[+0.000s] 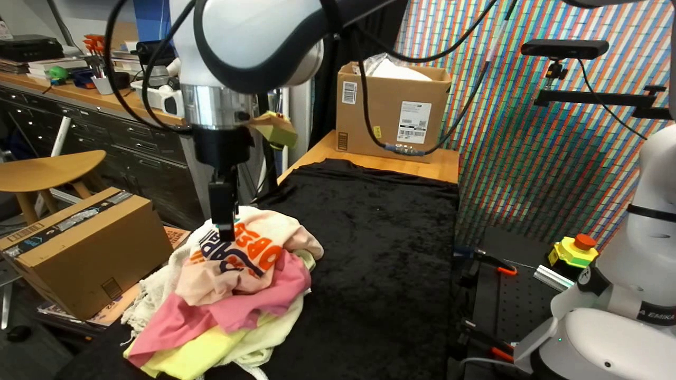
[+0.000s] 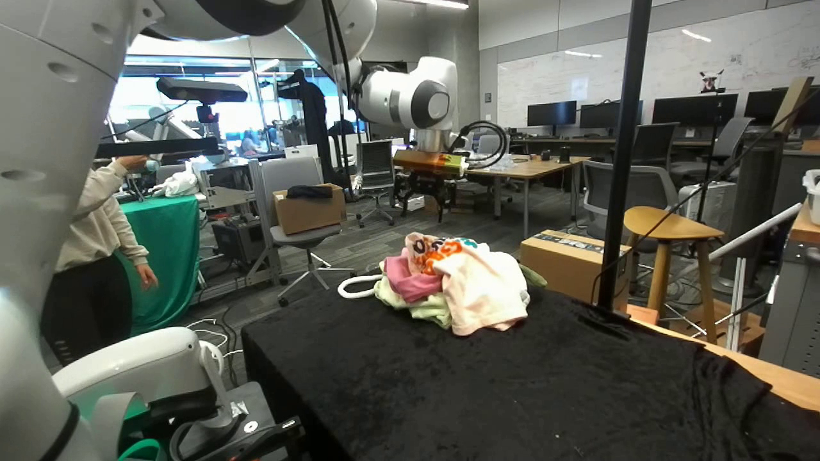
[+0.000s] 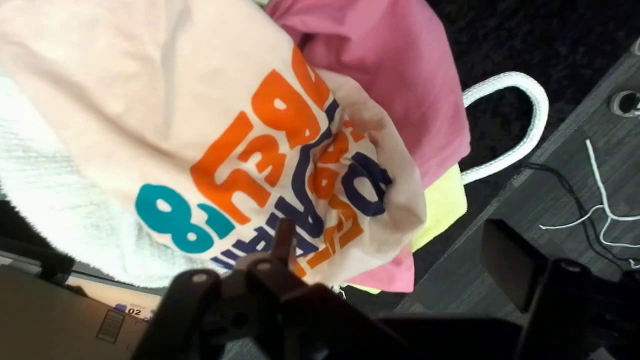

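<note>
Gripper [image 2: 423, 214] hangs over fabric heap [image 2: 413, 285], fingers apart, nothing between. Pale-pink lettered cloth [image 2: 483, 289] on top, 5 o'clock of gripper in an exterior view. Any pinch should take one raised fold, clear of white rope loop [image 3: 538, 110].

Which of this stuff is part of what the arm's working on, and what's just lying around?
Likely part of the work:
gripper, open above the cloths
pale pink printed cloth, on top
darker pink cloth
yellow cloth
white fuzzy cloth
white rope loop, sticking out

Apparently just lying about:
taped cardboard box
open cardboard box
wooden stool
</note>
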`<state>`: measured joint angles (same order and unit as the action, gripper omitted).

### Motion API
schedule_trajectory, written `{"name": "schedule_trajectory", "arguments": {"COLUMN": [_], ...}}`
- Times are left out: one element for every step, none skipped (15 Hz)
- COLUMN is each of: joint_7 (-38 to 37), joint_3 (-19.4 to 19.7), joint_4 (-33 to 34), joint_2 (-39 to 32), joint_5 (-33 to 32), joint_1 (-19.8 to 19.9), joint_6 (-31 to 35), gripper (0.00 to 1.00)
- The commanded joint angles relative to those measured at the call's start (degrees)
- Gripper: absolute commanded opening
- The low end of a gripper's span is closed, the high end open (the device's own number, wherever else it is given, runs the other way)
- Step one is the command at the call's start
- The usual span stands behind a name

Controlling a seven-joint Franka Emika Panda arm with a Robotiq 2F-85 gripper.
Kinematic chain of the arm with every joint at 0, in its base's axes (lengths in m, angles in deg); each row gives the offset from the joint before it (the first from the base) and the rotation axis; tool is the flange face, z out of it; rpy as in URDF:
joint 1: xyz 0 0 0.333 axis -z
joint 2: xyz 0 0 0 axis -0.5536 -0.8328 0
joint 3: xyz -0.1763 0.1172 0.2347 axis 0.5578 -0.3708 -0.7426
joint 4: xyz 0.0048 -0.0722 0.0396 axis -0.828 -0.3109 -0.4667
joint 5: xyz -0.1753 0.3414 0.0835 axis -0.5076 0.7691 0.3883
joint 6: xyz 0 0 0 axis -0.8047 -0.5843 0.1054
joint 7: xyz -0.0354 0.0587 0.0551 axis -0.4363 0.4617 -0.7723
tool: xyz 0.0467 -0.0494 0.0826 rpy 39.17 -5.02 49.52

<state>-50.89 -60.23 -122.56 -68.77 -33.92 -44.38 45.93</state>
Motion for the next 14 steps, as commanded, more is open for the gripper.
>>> {"name": "schedule_trajectory", "arguments": {"joint_7": [-0.1,-1.0,-1.9,-2.8,-3.8,-4.6,-5.6,-6.5,-7.3,-7.7,-8.5,-9.0,-9.2,-9.4], "joint_3": [0.9,1.6,2.4,3.1,3.8,4.5,5.1,5.7,6.2,6.8,7.3,7.9,8.5,9.1], "joint_4": [1.8,2.1,1.8,1.2,0.9,0.0,-0.5,-0.7,-1.9,-3.4,-4.4,-5.9,-8.1,-9.5], "joint_2": [4.5,5.7,7.2,9.1,10.8,12.7,14.4,16.1,18.1,20.4,22.3,24.6,27.1,29.4], "joint_5": [1.2,0.6,0.0,-0.2,-0.2,0.3,0.7,1.0,1.4,2.0,2.6,3.0,3.8,4.6], "joint_1": [1.2,1.3,1.5,1.7,2.0,2.5,2.9,3.3,3.8,4.3,4.7,5.1,5.5,5.8], "joint_6": [-6.8,-8.7,-10.1,-11.0,-12.4,-13.0,-13.7,-15.3,-15.8,-16.4,-16.9,-17.7,-17.7,-18.2], "gripper": [1.00,1.00,1.00,1.00,1.00,1.00,1.00,1.00,1.00,1.00,1.00,1.00,1.00,1.00]}}
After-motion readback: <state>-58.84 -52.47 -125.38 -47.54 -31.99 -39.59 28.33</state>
